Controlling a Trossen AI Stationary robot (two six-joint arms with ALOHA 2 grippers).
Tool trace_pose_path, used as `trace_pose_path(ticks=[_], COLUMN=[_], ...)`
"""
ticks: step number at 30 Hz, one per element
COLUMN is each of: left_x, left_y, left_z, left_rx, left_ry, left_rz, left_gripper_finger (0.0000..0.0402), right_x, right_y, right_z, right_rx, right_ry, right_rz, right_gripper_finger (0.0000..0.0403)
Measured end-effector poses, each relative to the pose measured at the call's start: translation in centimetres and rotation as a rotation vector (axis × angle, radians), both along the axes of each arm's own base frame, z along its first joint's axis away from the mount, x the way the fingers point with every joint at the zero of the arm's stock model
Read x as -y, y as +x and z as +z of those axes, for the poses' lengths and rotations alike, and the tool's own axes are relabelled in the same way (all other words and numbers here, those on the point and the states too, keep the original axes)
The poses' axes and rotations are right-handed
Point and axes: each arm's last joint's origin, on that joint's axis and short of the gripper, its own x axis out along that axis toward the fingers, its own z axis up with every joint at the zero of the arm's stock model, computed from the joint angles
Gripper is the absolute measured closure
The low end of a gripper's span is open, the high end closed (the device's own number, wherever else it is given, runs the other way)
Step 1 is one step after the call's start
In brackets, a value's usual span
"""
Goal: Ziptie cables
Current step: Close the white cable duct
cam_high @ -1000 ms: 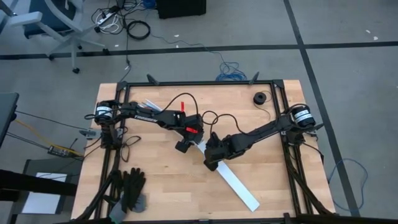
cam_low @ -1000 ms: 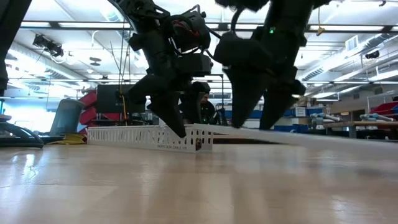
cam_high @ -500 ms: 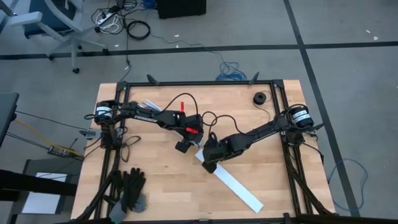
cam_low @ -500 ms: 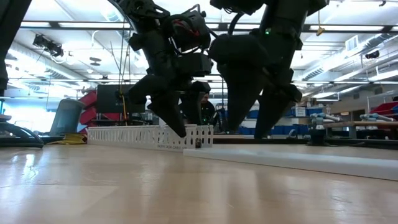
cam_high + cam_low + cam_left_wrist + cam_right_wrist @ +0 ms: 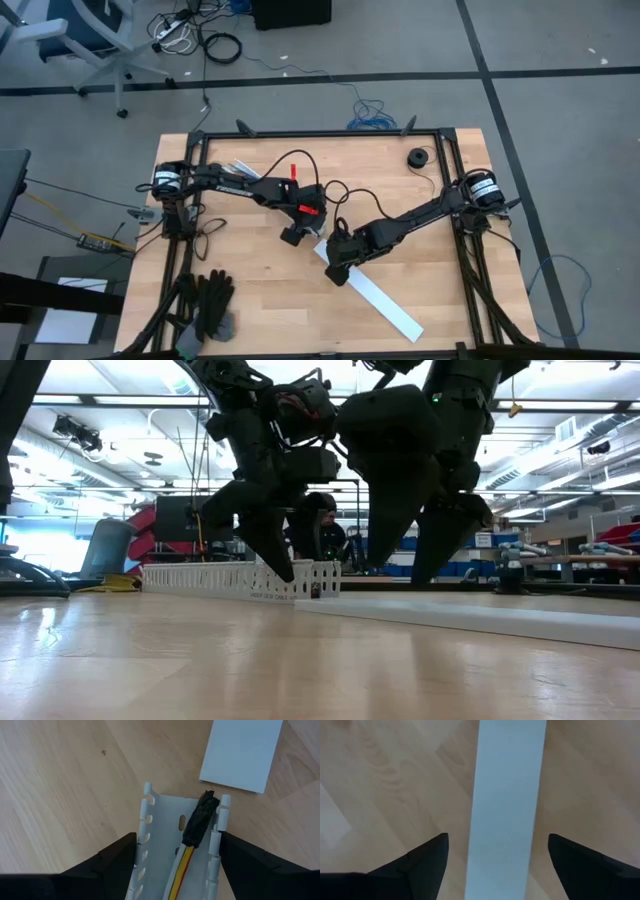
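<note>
A white slotted channel (image 5: 165,820) lies on the table. Yellow and red cables (image 5: 181,867) run along inside it and end in a dark plug (image 5: 201,812) near its open end. My left gripper (image 5: 179,845) (image 5: 293,236) stands over that end, shut on the channel. Just beyond the end a flat white strip (image 5: 385,305) (image 5: 507,795) lies on the wood. My right gripper (image 5: 497,842) (image 5: 338,272) is open above the strip's end nearest the channel, one finger on each side, touching nothing. My left gripper pinches the channel between its two fingers, one on each slotted side wall (image 5: 145,827), a little back from the channel's open end. The fingers slant down from above and lie across the channel. The channel rests level on the table (image 5: 220,578).
A pair of black gloves (image 5: 210,300) lies at the near left of the table and a black roll (image 5: 416,158) at the far right. Black frame rails (image 5: 470,270) run along both sides. Beyond the table a person (image 5: 322,525) shows in the low view.
The flat white strip's end beside the channel stood raised a second ago; it has come down and the strip now lies flat on the table. My right gripper has tipped and shifted slightly toward the near edge over it.
</note>
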Motion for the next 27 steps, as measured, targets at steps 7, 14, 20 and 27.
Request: trace_pose_path(ticks=[7, 14, 20, 27], left_x=[0.0, 0.1, 0.2, 0.2], left_y=[-0.1, -0.1, -0.1, -0.1], left_z=[-0.1, -0.1, -0.1, -0.1], left_rx=[-0.010, -0.011, -0.007, -0.011], left_ry=[-0.001, -0.003, -0.014, -0.023], left_rz=[0.000, 0.002, 0.022, 0.038], left_gripper_finger=[0.0149, 0.0149, 0.0149, 0.0149], right_x=[-1.7, -2.7, -2.9, -2.9], right_y=[0.2, 1.4, 2.2, 2.4], right_z=[-1.1, -2.8, -3.8, -2.9], right_rx=[-0.058, -0.240, -0.348, -0.316], right_ry=[0.016, -0.068, -0.118, -0.174], right_rz=[-0.045, -0.003, 0.030, 0.036], right_gripper_finger=[0.0091, 0.0091, 0.0099, 0.0207])
